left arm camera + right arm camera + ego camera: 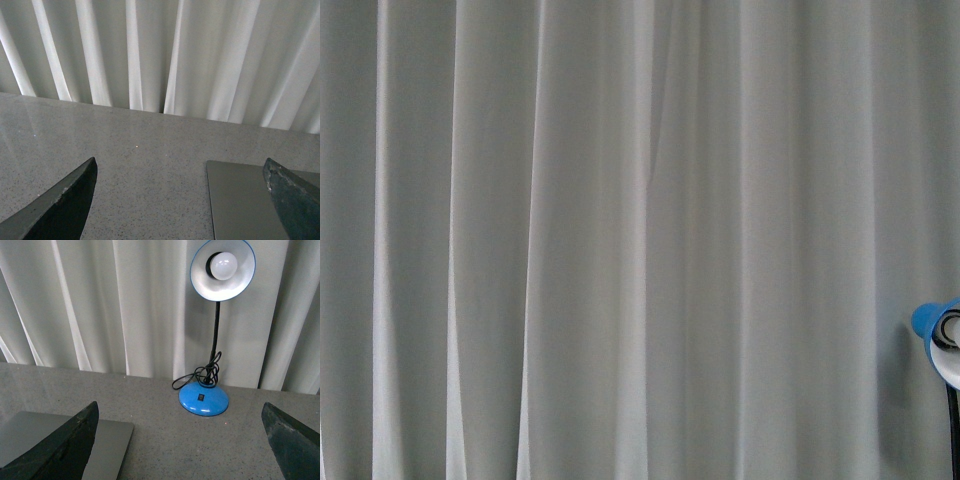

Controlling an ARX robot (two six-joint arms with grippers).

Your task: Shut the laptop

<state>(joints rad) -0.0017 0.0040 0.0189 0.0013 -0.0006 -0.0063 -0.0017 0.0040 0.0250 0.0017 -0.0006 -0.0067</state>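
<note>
One laptop (pixel 240 205) corner lies flat, its orientation unclear.

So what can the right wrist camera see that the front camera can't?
Only the right wrist view shows the grey table, a corner of the laptop lying flat on it, the lamp's blue base, its coiled black cable, its lit-looking white bulb, and the right gripper, open with nothing between its fingers.

Only the front view shows a wide stretch of curtain with no table at all.

Both share the pale pleated curtain and the lamp, which the front view catches only as a sliver at its right edge.
</note>
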